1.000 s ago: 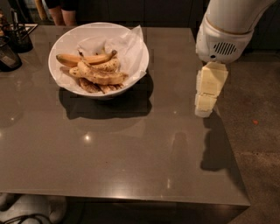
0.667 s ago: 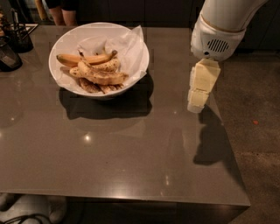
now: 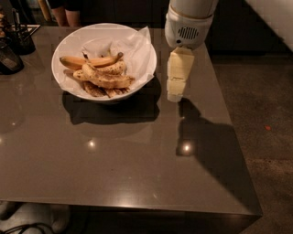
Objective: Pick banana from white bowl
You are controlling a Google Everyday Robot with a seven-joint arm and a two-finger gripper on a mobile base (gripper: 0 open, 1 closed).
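The white bowl [image 3: 68, 43] stands at the far left-middle of the dark table, lined with crumpled white paper. Several bananas lie in it. The banana [image 3: 106, 78], large, curved, pale yellow with brown speckles, lies across the middle. A smoother orange-yellow banana [image 3: 82, 61] lies behind it and small dark streaked ones [image 3: 100, 91] lie in front. My gripper [image 3: 175, 96] hangs from the white arm just right of the bowl, above the table, pointing down, holding nothing.
Dark containers [image 3: 13, 45] stand at the table's far left edge. The table's right edge [image 3: 229, 123] drops to a dark floor. A person's legs [image 3: 62, 11] show behind the table.
The gripper has moved left toward the bowl. The view has not shifted; the bowl and the arm stand closer together in the frame. The bananas have not moved.
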